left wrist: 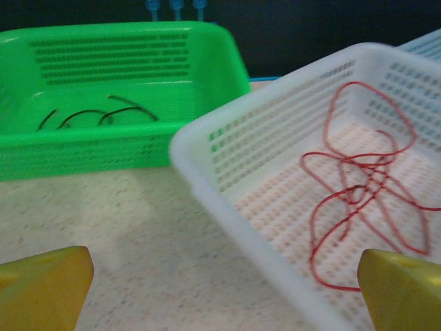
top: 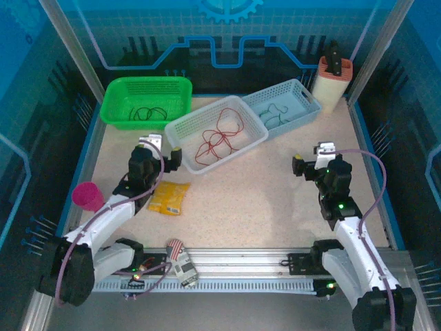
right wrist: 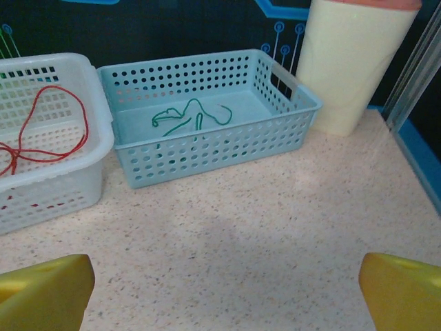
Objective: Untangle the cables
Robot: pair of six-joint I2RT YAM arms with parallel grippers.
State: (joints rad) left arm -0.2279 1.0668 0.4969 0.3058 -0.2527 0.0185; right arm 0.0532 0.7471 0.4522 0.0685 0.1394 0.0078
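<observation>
The cables lie apart in three baskets. A red cable (top: 219, 141) (left wrist: 365, 200) loops loosely in the white basket (top: 180, 127). A black cable (top: 147, 112) (left wrist: 96, 114) rests in the green basket (top: 117, 89). In the blue basket (right wrist: 207, 148) lies a green cable (right wrist: 189, 116) (top: 275, 114). My left gripper (top: 165, 150) (left wrist: 224, 296) hovers open at the white basket's near left corner, its yellow pads (left wrist: 45, 286) far apart with nothing between them. My right gripper (top: 311, 157) (right wrist: 224, 296) stands open over bare table in front of the blue basket, holding nothing.
A pink cup (top: 87, 196) and a yellow packet (top: 169, 197) sit near the left arm. A cream container (top: 332, 83) (right wrist: 351, 62) stands at the back right corner. A small striped object (top: 180, 258) lies on the front rail. Blue walls ring the table.
</observation>
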